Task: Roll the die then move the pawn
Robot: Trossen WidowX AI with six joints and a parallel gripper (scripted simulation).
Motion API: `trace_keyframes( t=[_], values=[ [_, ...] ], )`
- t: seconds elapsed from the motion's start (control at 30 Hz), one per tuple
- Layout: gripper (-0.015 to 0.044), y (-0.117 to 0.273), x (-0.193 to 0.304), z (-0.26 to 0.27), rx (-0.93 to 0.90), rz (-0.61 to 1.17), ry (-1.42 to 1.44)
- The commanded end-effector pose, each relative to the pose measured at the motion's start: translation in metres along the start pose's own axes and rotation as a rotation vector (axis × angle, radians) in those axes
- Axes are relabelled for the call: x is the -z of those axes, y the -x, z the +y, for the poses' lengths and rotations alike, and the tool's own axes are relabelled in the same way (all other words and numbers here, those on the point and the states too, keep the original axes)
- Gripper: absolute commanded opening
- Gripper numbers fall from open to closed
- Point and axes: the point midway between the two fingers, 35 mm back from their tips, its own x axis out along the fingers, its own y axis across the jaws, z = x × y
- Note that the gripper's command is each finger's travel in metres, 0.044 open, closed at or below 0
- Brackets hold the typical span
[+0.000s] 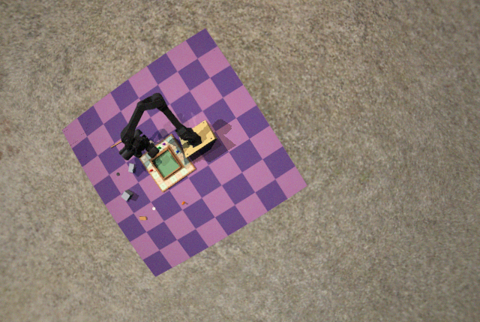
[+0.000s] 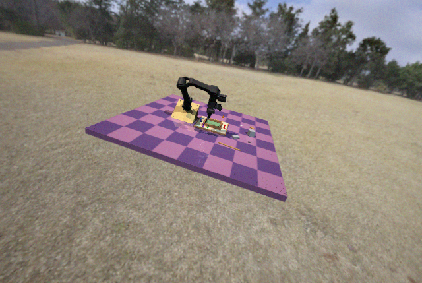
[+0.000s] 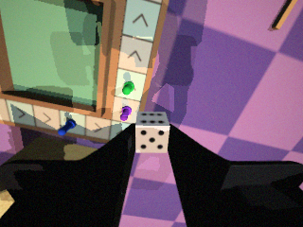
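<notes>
1. Die (image 3: 151,137) sits pinched between the fingertips of the closed-in gripper (image 1: 154,151) (image 2: 208,115) (image 3: 151,128), outside the tray; five pips face the wrist camera, six show on the adjoining face.
2. Tray (image 1: 167,164) (image 2: 213,123) (image 3: 52,52) lies toward 10 o'clock from it in the wrist view.
3. Red pawn (image 1: 151,170) (image 2: 224,126) stands at the tray's 8 o'clock, seen from the top.
4. Green pawn (image 1: 159,148) (image 2: 208,126) (image 3: 128,88) is at 11 o'clock there, blue pawn (image 1: 177,151) (image 2: 201,120) (image 3: 67,127) between 1 and 2.
</notes>
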Motion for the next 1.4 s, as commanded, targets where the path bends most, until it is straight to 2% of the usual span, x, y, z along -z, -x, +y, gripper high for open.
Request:
trace_keyframes(
  t=[0.0, 1.1, 1.37],
  values=[
    [0.0, -0.004, -0.009, 0.016, -0.012, 0.004, 0.145],
    [0.0, -0.031, -0.056, 0.135, 0.001, 0.015, 1.289],
    [0.0, -0.033, -0.056, 0.14, -0.003, 0.014, 1.34]
  ],
)
